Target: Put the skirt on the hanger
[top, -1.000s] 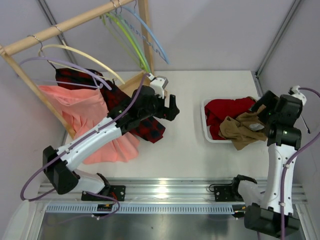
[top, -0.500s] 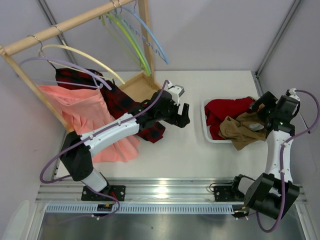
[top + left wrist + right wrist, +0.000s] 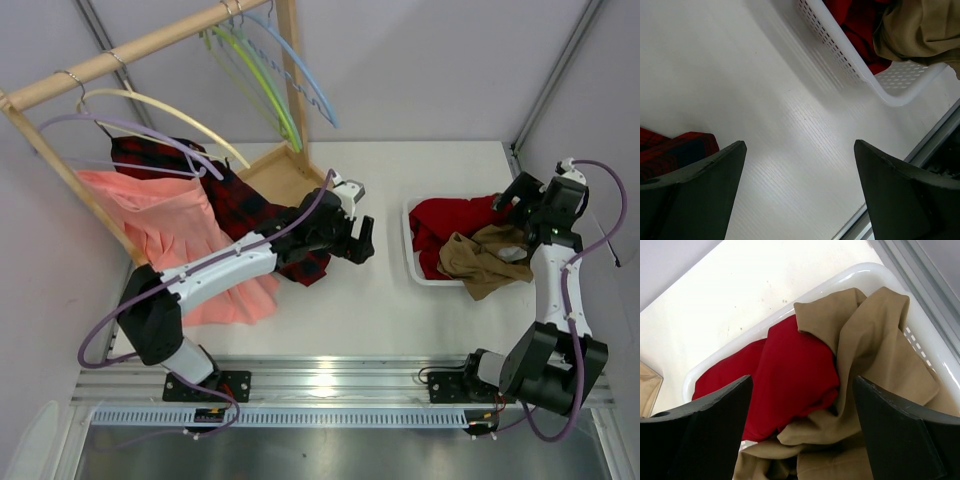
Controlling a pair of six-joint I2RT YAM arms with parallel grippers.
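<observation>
The deep-red skirt (image 3: 448,222) lies crumpled in a white basket (image 3: 410,250) at the right, partly under a tan garment (image 3: 488,258). It shows in the right wrist view (image 3: 790,375) between the open fingers. My right gripper (image 3: 522,196) is open and empty, just above the basket's far right side. The lime-green hanger (image 3: 262,75) hangs on the wooden rail at the top. My left gripper (image 3: 362,238) is open and empty over the bare table, left of the basket. In the left wrist view the basket's wall (image 3: 850,65) and red skirt (image 3: 860,25) are ahead.
A wooden rail (image 3: 120,58) holds a light-blue hanger (image 3: 305,80), a cream hanger (image 3: 165,105) and a lilac hanger (image 3: 130,130). A plaid skirt (image 3: 250,215) and a salmon-pink skirt (image 3: 170,235) hang at the left. A metal rail runs along the near edge.
My left gripper swung right from the plaid skirt toward the basket, then eased back slightly. My right wrist sank and moved toward the basket's far right side.
</observation>
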